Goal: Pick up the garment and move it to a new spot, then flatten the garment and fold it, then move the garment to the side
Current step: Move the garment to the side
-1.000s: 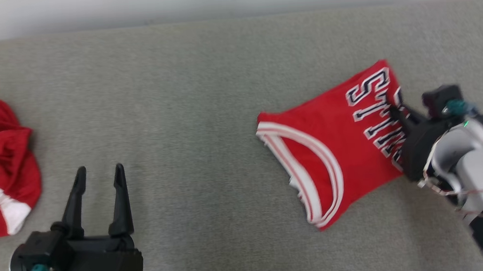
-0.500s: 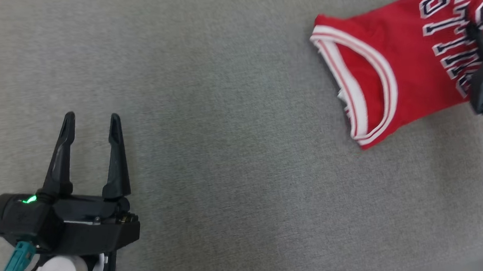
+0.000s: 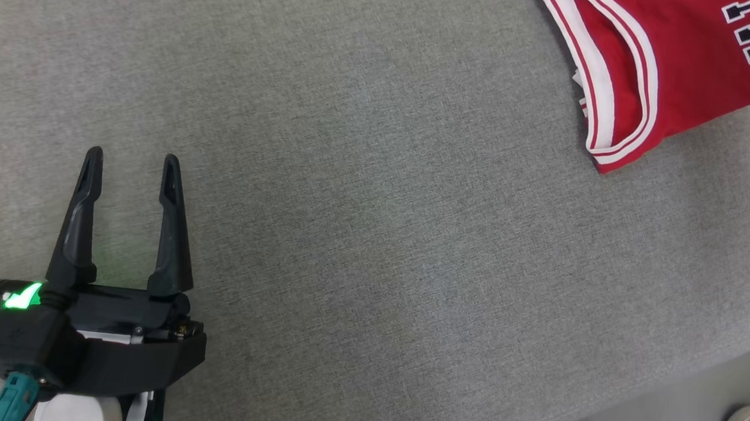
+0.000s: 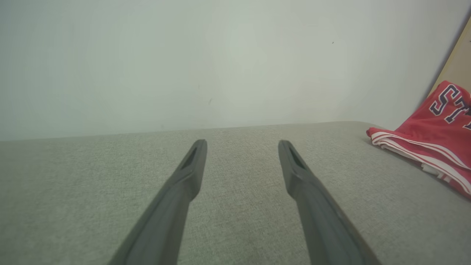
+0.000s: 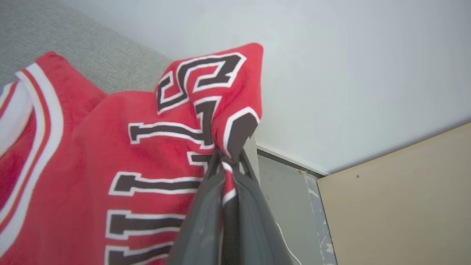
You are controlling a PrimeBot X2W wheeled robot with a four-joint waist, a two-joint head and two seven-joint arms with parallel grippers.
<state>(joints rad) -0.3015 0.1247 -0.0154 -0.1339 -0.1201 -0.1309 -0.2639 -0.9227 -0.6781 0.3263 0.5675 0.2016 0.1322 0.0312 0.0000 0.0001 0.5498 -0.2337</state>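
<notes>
Since a second ago the head camera has swung, leaving the red jersey (image 3: pixel 681 47) at its upper right. Left gripper (image 3: pixel 131 156) hovers spread wide over the grey cushion (image 3: pixel 376 236); right gripper (image 5: pixel 228 158) pinches the jersey's lifted lettered edge, beige panel (image 5: pixel 397 198) beyond.

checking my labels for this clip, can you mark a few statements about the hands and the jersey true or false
1. The left hand is open and empty. True.
2. The right hand is open above the jersey. False: it is shut, pinching the jersey's lettered fabric.
3. The jersey is blue. False: it is red with white trim.
4. Part of the jersey rests on the grey surface. True.
</notes>
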